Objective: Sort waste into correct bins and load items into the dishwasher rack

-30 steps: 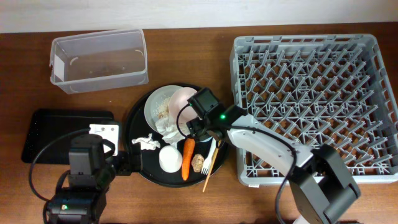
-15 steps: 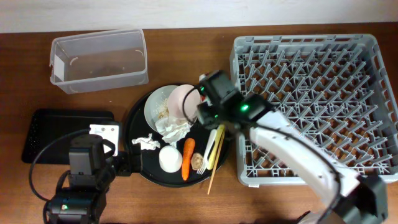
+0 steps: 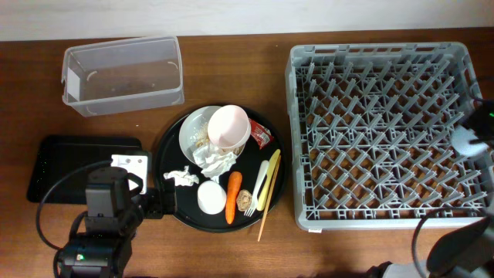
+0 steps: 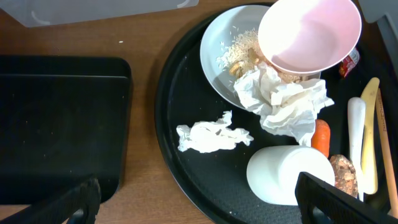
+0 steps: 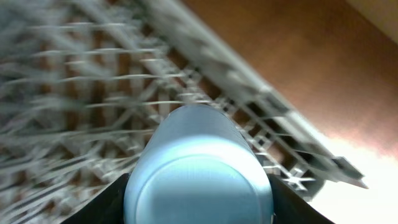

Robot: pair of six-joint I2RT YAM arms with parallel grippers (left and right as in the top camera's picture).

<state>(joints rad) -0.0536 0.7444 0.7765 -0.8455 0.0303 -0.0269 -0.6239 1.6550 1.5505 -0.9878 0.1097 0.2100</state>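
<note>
My right gripper is shut on the light blue cup above the right side of the grey dishwasher rack; the wrist view is blurred. In the overhead view it sits at the right edge. My left gripper is open and empty, high over the round tray's left rim, near the small white cup. On that tray lie the white dish with rice scraps, pink cup, tissues, carrot, brown scrap, fork, chopsticks and red wrapper.
The clear tub stands at the back left. The shallow black tray lies left of the large round black tray. A second tissue lies on the round tray's left part. Bare wood separates the trays and the rack.
My right arm has lifted off the round tray and swung far right over the rack with the light blue cup. The fork and chopsticks shifted slightly. The left arm has not moved.
</note>
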